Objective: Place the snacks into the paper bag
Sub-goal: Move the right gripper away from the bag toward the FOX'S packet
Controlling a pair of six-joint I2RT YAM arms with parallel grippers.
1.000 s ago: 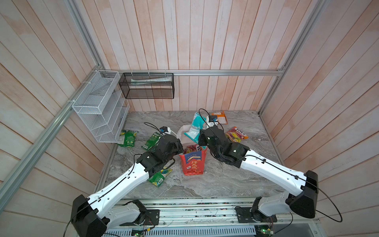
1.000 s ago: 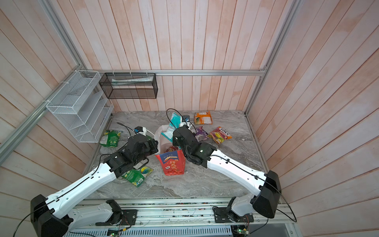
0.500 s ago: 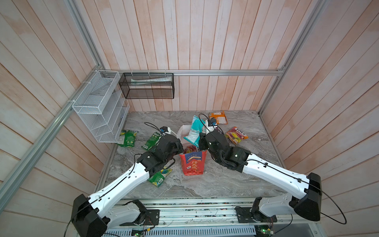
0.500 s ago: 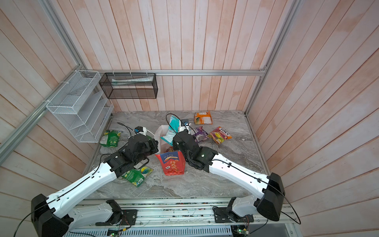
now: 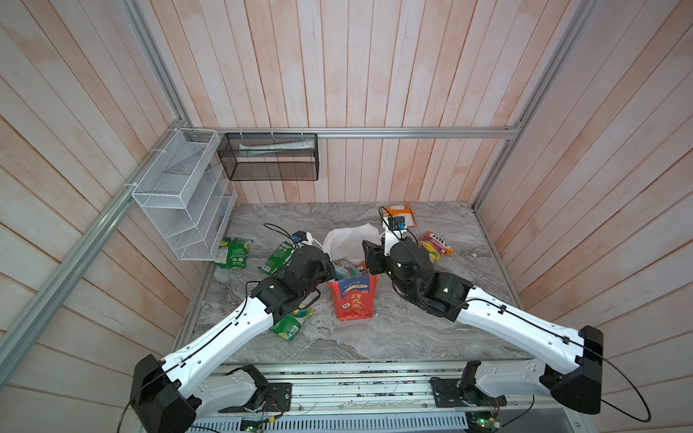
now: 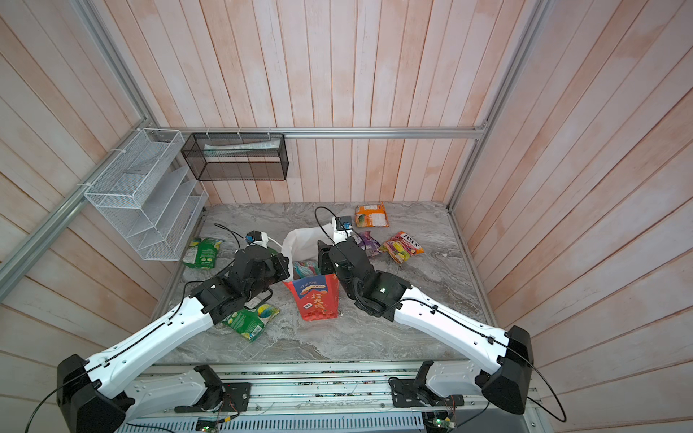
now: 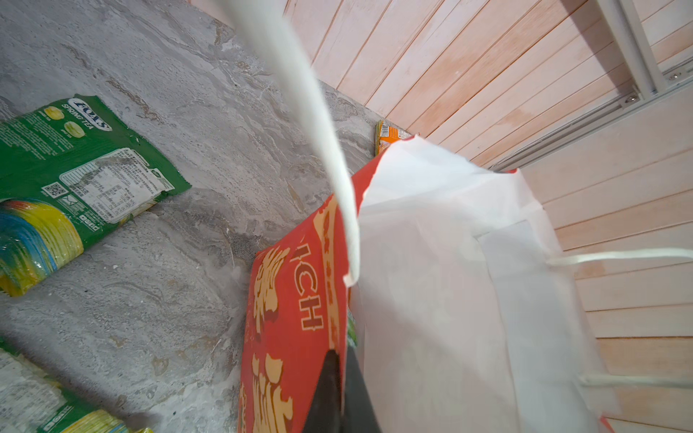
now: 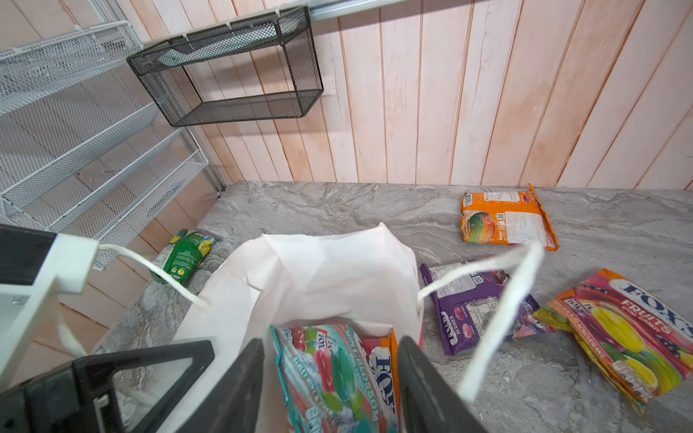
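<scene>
While bag holds two snacks, six lie outside

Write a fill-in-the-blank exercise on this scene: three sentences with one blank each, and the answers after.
1. The left end effector is shut on the wall of the paper bag, whose outside is ___.
2. The teal packet sits in the paper bag between the fingers of the right end effector, which is ___.
3. The snack nearest the back wall is ___ in colour.

Missing words: red; open; orange
</scene>
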